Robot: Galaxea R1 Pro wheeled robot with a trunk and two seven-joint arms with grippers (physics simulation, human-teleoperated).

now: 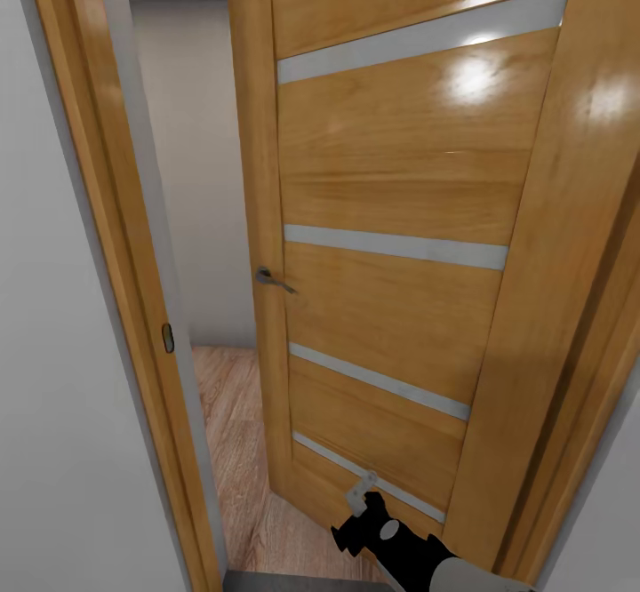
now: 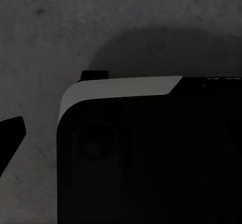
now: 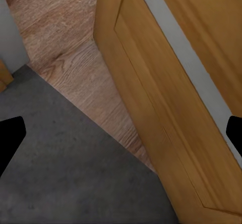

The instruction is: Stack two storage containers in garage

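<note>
Head view: the robot faces a glossy wooden door (image 1: 391,245) with pale horizontal strips, standing partly open. A metal lever handle (image 1: 272,280) sits on its left edge. Through the gap at left, light wood-plank flooring (image 1: 236,450) runs away toward a white wall. The right gripper (image 1: 363,521) reaches low toward the door's bottom, probably to push it wider so the base can pass.

Left wrist view: dark grey concrete floor (image 2: 75,27) lies beneath the robot's own dark body (image 2: 151,158). I cannot tell whether the left gripper is open or closed.

Right wrist view: fingertips (image 3: 10,141) spread wide apart, empty, above the threshold where concrete meets planks. No storage container is visible anywhere.
</note>
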